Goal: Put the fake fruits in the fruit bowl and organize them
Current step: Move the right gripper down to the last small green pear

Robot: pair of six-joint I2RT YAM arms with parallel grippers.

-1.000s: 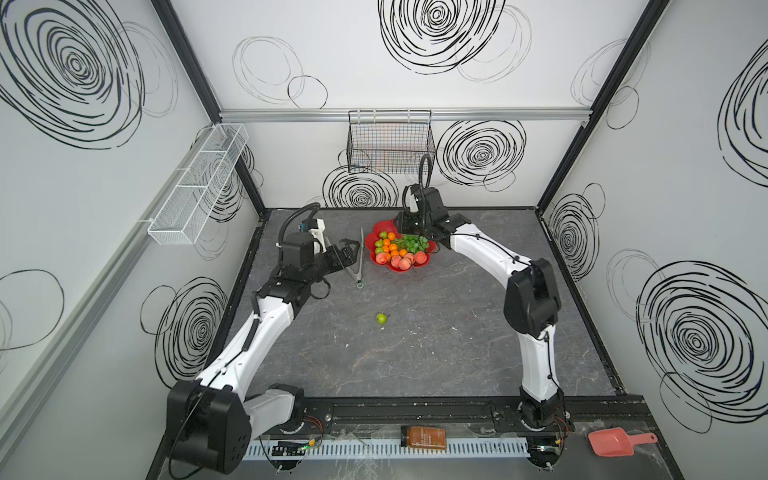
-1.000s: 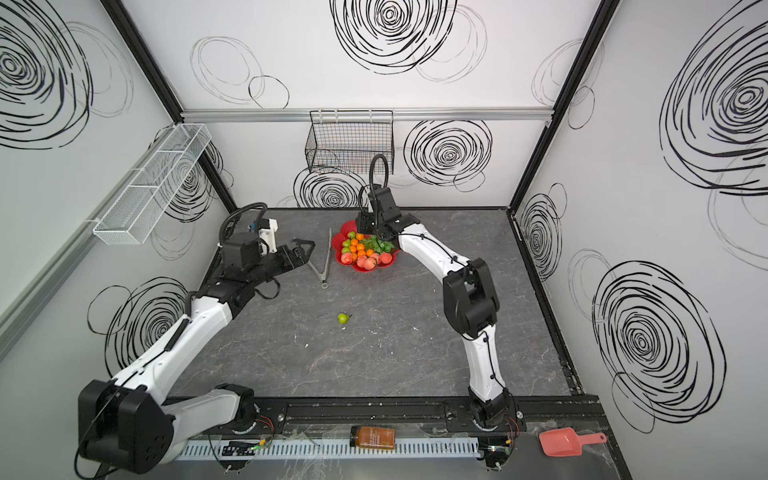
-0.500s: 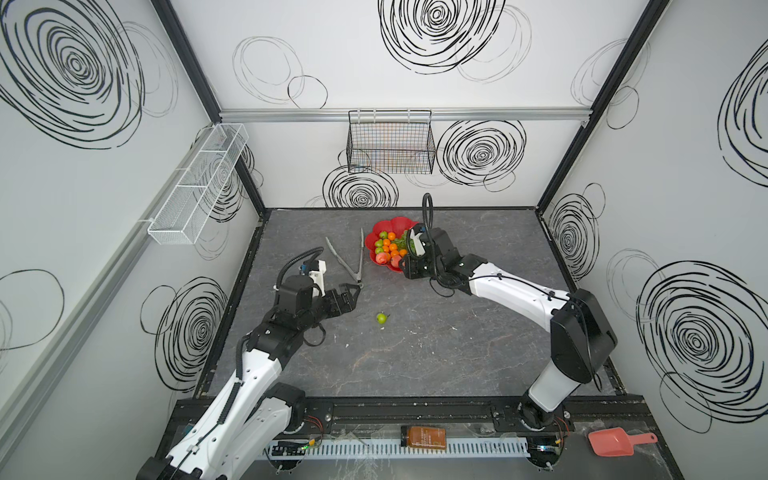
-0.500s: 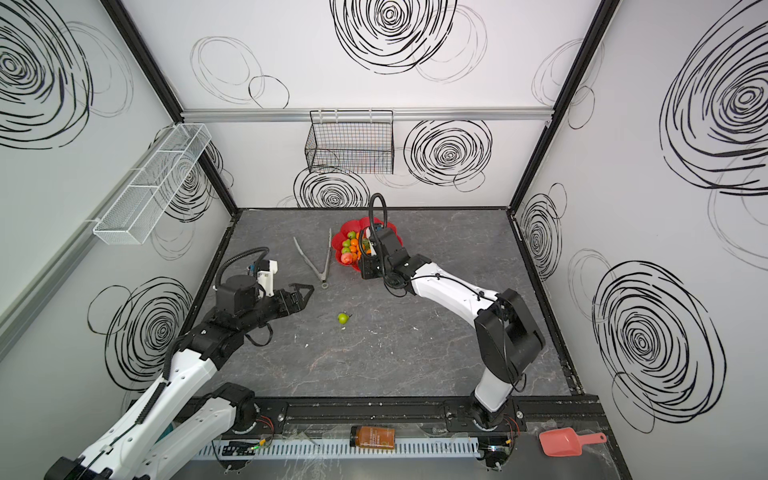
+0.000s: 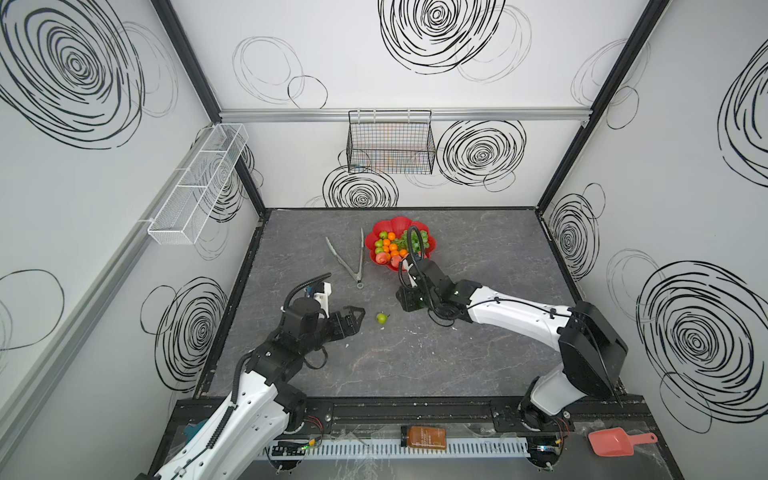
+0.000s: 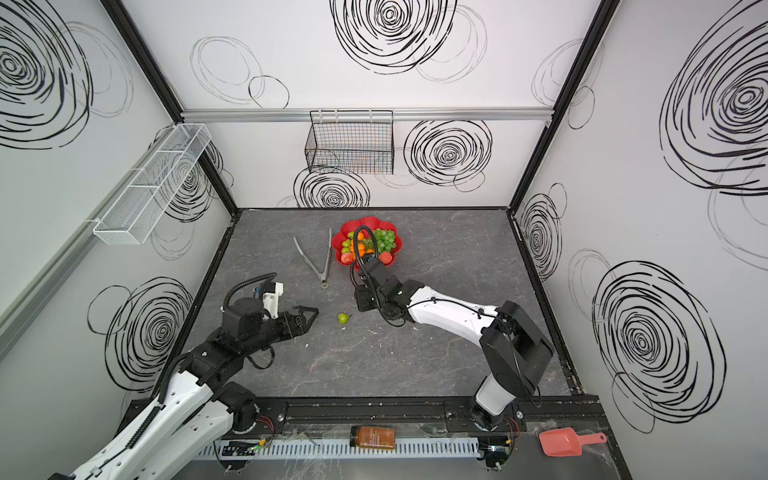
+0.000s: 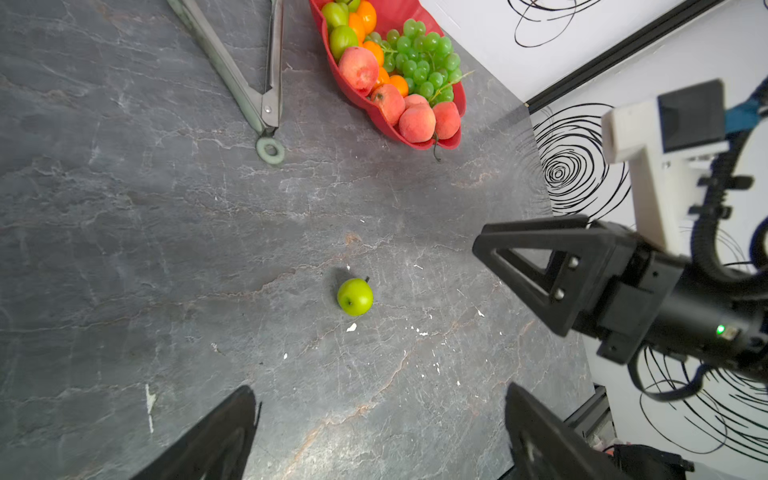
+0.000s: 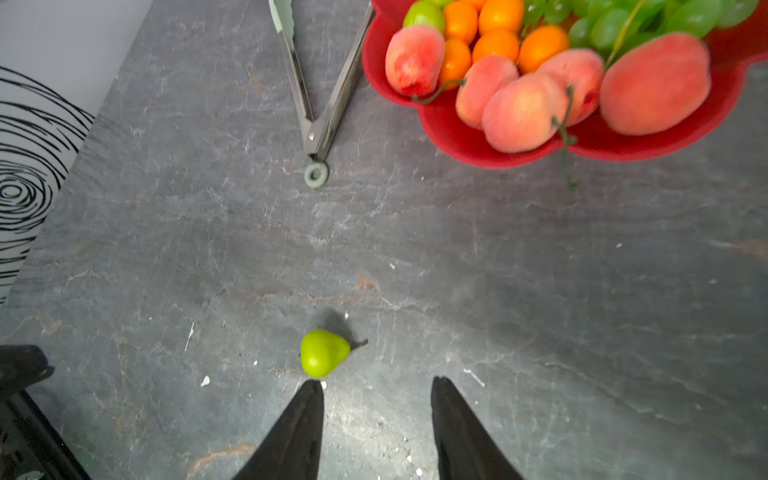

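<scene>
The work cell has white walls (image 5: pixel 353 62) printed with black swirl patterns, and its floor is a dark grey marbled surface (image 5: pixel 457 357). The glossy red scalloped fruit bowl (image 5: pixel 398 222) stands near the back wall. It holds pink-orange peaches (image 8: pixel 523 112), round orange tangerines (image 8: pixel 496 43), green pears (image 7: pixel 343 39) and a bunch of glossy green grapes (image 7: pixel 422 58). A pair of metal tongs (image 5: pixel 358 275) lies just beside the bowl, spread in a V.

One small green plastic pear (image 5: pixel 381 318) lies on its side on the open surface, well apart from the bowl and between the two arms.

Left pincer (image 7: pixel 380 388): jaws spread wide, empty, aimed at the pear.
Right pincer (image 8: pixel 376 382): jaws parted, empty. The fingertips are still well above the pear, which sits off-centre to the gap.

Step in hand: collection of the last stray fruit.

Judged requirement for the next move: only one pincer should advance, to avoid contact between the arms. Centre the gap over the pear's body, not its stem. Press the jaws together, lift, and set the pear in the bowl beside the other pears.
</scene>
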